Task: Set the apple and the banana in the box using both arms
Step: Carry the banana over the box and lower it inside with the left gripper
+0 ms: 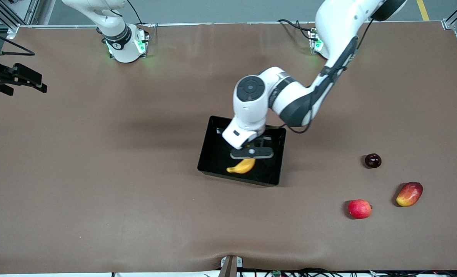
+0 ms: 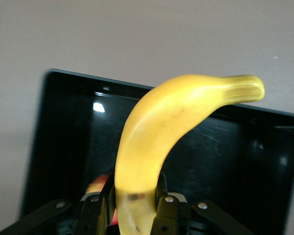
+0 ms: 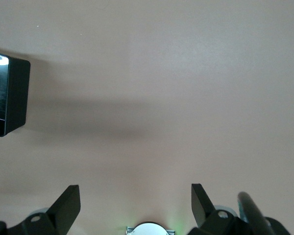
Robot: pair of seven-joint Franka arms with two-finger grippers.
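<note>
The yellow banana [image 1: 242, 166] hangs in my left gripper [image 1: 251, 156], low over the black box [image 1: 209, 150] in the middle of the table. In the left wrist view the banana [image 2: 166, 127] is clamped between both fingers [image 2: 95, 210] of the left gripper [image 2: 134, 196], over the box floor [image 2: 59, 147]. A red and yellow patch of the apple [image 2: 100, 183] shows in the box beside one finger; in the front view the apple is hidden under the arm. My right gripper [image 1: 20, 79] waits open and empty at the right arm's end of the table; it also shows in the right wrist view [image 3: 135, 205].
Toward the left arm's end lie a dark round fruit [image 1: 372, 160], a red-yellow mango [image 1: 409, 194] and a pinkish-red round fruit [image 1: 359, 209], the last two nearer the front camera than the box. A corner of the box [image 3: 10, 98] shows in the right wrist view.
</note>
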